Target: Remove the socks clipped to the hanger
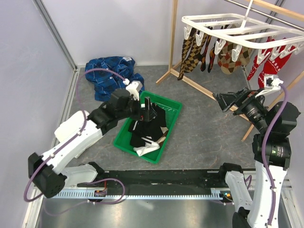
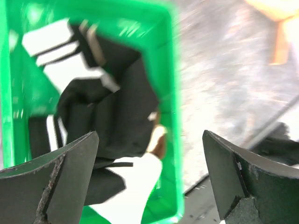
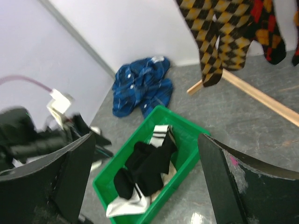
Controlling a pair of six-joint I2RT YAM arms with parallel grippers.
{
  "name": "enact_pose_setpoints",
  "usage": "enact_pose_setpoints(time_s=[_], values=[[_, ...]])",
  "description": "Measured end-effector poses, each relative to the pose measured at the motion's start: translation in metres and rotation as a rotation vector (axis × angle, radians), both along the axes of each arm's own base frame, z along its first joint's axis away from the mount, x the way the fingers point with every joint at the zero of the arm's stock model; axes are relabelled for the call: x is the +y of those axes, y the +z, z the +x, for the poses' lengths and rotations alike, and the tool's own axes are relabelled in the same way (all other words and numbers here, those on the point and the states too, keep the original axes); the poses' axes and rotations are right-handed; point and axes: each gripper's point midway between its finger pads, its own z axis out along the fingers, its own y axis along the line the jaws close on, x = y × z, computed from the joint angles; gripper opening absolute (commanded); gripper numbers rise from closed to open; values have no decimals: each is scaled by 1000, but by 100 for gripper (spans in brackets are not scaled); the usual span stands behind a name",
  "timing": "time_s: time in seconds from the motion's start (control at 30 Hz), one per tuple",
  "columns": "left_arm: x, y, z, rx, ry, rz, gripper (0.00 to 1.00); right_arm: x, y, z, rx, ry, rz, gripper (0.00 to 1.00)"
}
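Your R gripper (image 1: 221, 100), wide open & empty, sits nearer: argyle socks (image 1: 232, 58) hang vertical off hanger (image 1: 214, 21) at its 12 o'clock; L gripper (image 1: 150, 110) gapes empty over green bin (image 1: 164, 98).

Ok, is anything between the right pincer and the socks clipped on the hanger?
Nothing visible blocks it. The open right pincer sits below the socks hanging from the hanger, with only air between. The wooden stand's low rail runs under the socks, so I'd approach above it.

Grey table (image 1: 204, 130) under green bin (image 1: 173, 124), blue cloth (image 1: 107, 76), wooden stand (image 1: 173, 38)
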Motion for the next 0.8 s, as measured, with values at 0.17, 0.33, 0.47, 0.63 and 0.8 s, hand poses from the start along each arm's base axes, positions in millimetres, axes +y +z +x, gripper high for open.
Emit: enact_pose_setpoints(time_s=[0.17, 0.33, 0.47, 0.63, 0.8], values=[[-1, 79, -28, -171, -130, -139, 99, 21, -28, -13, 51, 97, -9, 98], [14, 140, -68, -335, -210, -268, 99, 29, -52, -21, 124, 115, 28, 98], [28, 172, -94, -442, -241, -346, 99, 27, -53, -32, 121, 85, 27, 98], [40, 191, -115, -543, -264, -415, 99, 20, -51, -33, 138, 32, 37, 98], [40, 193, -118, -560, -273, -429, 99, 22, -54, -30, 159, 39, 39, 98]])
